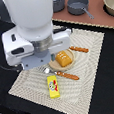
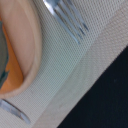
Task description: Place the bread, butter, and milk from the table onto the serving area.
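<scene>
Nearest in the exterior view lies the butter (image 1: 53, 87), a bright-yellow stick with a red-and-white mark, resting flat on the near part of the serving area (image 1: 90, 54), the beige striped placemat. Just beyond it, an orange-handled utensil (image 1: 67, 75) lies slanted on the mat beside the plate, its metal end pointing toward the exterior view's left. Behind that sits the round tan plate (image 1: 72, 65), and on it the bread (image 1: 63, 58), a golden-orange loaf with pale dots on top. A second orange-handled utensil (image 1: 79, 49) lies on the far side of the plate, toward the exterior view's right.

Over the left part of the mat hangs the large white robot arm (image 1: 32, 25), its gripper visible above the plate's left edge, though whether its pincer is spread or pressed together cannot be told. No milk carton can be made out in either view.

Farther back, on the pinkish-brown board (image 1: 96, 16), stand grey pots (image 1: 78, 7).

Up close, the wrist view shows the plate rim (image 2: 27, 50), metal fork tines (image 2: 70, 20) on the woven mat (image 2: 70, 70), and dark table (image 2: 107, 107) past the mat's edge.
</scene>
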Tool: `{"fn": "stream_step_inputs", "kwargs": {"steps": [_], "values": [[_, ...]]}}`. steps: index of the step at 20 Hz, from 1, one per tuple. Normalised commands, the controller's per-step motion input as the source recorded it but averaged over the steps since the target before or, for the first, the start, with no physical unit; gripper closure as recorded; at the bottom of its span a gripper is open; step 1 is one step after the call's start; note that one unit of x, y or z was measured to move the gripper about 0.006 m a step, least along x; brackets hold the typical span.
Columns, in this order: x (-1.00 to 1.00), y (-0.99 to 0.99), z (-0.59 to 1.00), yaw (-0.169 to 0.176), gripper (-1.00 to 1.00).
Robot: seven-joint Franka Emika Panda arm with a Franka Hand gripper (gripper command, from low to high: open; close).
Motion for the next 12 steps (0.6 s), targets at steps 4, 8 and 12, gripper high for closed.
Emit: {"fn": "stream_step_inputs", "kwargs": {"steps": [4, 8, 12], "values": [[-0.9, 0.51, 0.08, 0.002, -1.0], [-0.79, 0.5, 0.03, 0.017, -1.0], [-0.8, 0.47, 0.0, 0.027, -1.0]]}}
